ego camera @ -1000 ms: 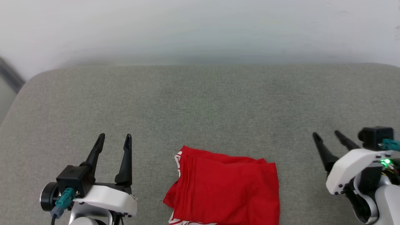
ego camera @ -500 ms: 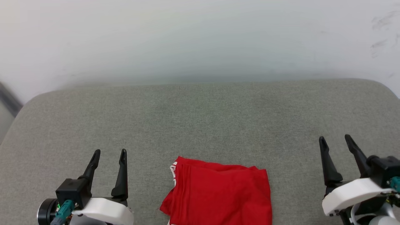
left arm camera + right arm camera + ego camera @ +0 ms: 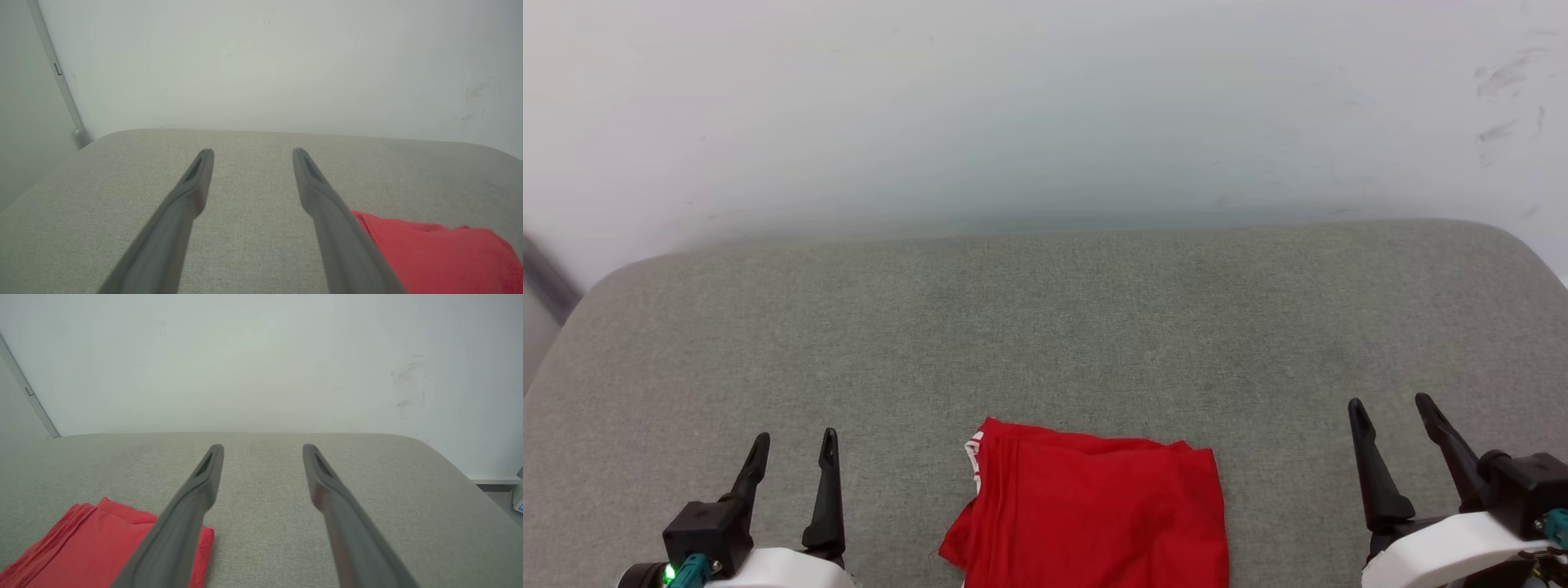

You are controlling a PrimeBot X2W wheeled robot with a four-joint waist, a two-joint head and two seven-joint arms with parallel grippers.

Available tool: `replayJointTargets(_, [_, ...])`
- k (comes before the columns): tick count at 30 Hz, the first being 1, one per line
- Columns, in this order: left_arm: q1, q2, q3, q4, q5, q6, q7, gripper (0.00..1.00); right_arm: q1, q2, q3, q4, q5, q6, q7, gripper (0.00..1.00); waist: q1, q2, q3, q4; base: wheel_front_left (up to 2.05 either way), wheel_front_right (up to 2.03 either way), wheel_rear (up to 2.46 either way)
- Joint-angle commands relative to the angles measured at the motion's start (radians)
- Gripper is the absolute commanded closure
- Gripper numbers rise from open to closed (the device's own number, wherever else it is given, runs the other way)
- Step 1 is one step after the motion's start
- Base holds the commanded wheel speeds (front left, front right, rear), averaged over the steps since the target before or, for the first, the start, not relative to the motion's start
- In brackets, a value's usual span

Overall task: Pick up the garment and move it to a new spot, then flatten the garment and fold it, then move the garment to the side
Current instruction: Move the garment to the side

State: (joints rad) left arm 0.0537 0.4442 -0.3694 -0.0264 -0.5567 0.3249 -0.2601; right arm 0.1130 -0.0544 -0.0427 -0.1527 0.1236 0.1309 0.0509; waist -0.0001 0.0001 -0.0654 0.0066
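The garment (image 3: 1090, 514) lies folded into a compact red rectangle at the near middle of the grey cushion, a bit of white striped trim showing at its left edge. It also appears as a red fold (image 3: 437, 253) at the lower right of the left wrist view and as a red fold (image 3: 86, 547) at the lower left of the right wrist view. My left gripper (image 3: 794, 445) stands open to the garment's left, apart from it. My right gripper (image 3: 1388, 410) stands open to its right, also apart. Both hold nothing.
The grey padded surface (image 3: 1045, 327) stretches wide behind the garment, with rounded far corners. A white wall (image 3: 1045, 106) rises just behind it, scuffed at the right. A grey vertical strip (image 3: 61, 81) runs down the wall at the left.
The head camera has tilted up, so everything sits lower in the picture. The right gripper has turned from leaning left to pointing forward. The garment lies as before.
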Motion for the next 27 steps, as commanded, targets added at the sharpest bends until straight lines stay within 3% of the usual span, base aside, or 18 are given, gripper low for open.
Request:
replayJointTargets(1, [0.006,-0.004,0.005,0.001,0.006,-0.005,-0.007,0.00,0.012,0.004,-0.003,-0.006,0.004,0.000,0.002,0.00,0.0001,-0.0001,0.001,0.001,0.00,0.00,0.00])
replayJointTargets(11, [-0.016,-0.029,0.029,0.007,0.036,-0.029,-0.007,0.00,0.017,0.005,-0.039,-0.016,0.048,0.000,0.031,0.00,0.0001,-0.0001,0.006,0.012,0.00,0.00,0.00])
replayJointTargets(15, [-0.026,-0.044,0.036,0.006,0.050,-0.043,-0.007,0.00,0.024,0.004,-0.100,0.013,0.147,0.000,0.079,0.00,0.0001,-0.0001,0.014,0.036,0.00,0.00,0.00])
replayJointTargets(21, [-0.043,-0.076,0.049,-0.015,0.081,-0.065,-0.006,0.00,0.034,-0.015,-0.180,0.103,0.318,0.000,0.266,0.00,0.0001,-0.0001,0.050,0.091,0.00,0.00,0.00])
replayJointTargets(27, [-0.086,-0.110,0.062,-0.028,0.112,-0.102,-0.005,0.00,0.013,-0.064,-0.132,0.210,0.475,0.000,0.486,0.00,0.0001,-0.0001,0.131,0.159,0.00,0.00,0.00])
